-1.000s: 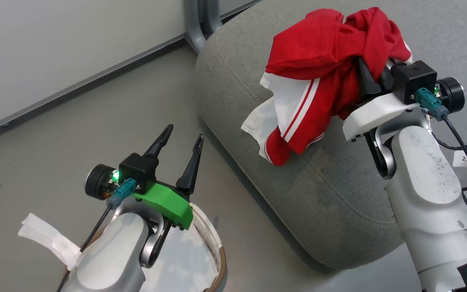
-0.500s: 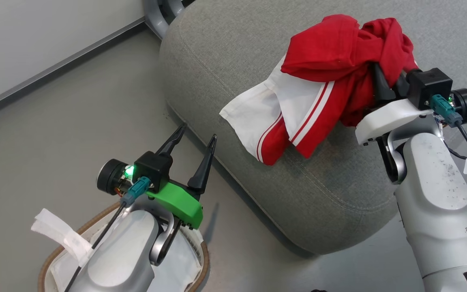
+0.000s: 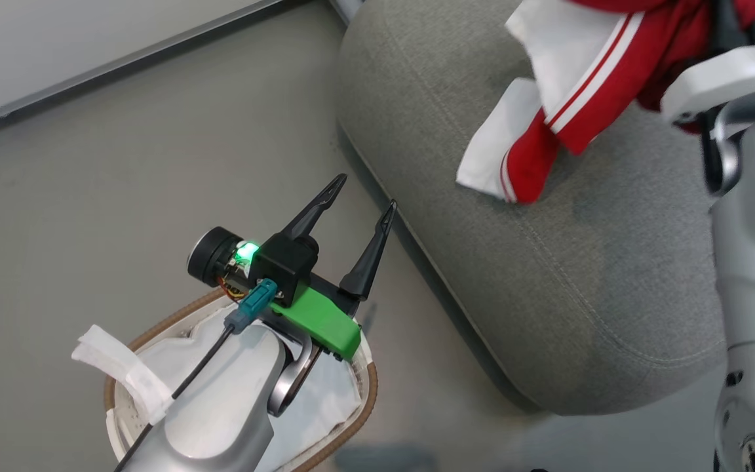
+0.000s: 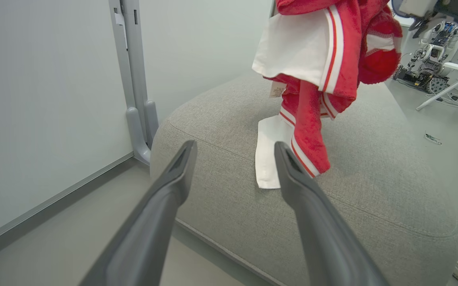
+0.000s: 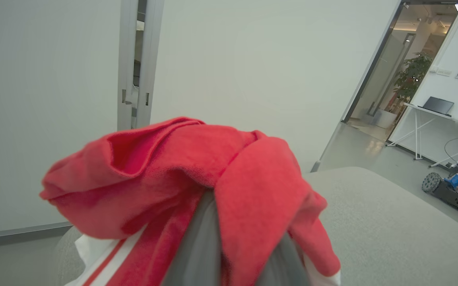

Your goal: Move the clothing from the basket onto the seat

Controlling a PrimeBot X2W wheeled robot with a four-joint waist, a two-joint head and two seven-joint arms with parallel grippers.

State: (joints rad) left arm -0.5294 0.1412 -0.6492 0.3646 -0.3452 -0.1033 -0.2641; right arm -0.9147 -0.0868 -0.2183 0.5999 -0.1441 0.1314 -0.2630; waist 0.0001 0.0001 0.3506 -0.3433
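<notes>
Nearly done: out of the basket [image 3: 351, 419], not yet released.
Gripping the clothing [image 3: 587, 98] in the tightly clamped right claw [image 5: 241, 246], lower end touching the seat [image 3: 548, 275]; holding the left claw [image 3: 364, 191] wide open, empty, above the basket. Left to do: lowering, letting go.

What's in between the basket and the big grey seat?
Between the basket and the seat lies just bare grey floor, in the head view. The open left gripper pokes out above it.

Grey floor [image 3: 122, 164], plain white wall [image 4: 34, 99]
</notes>
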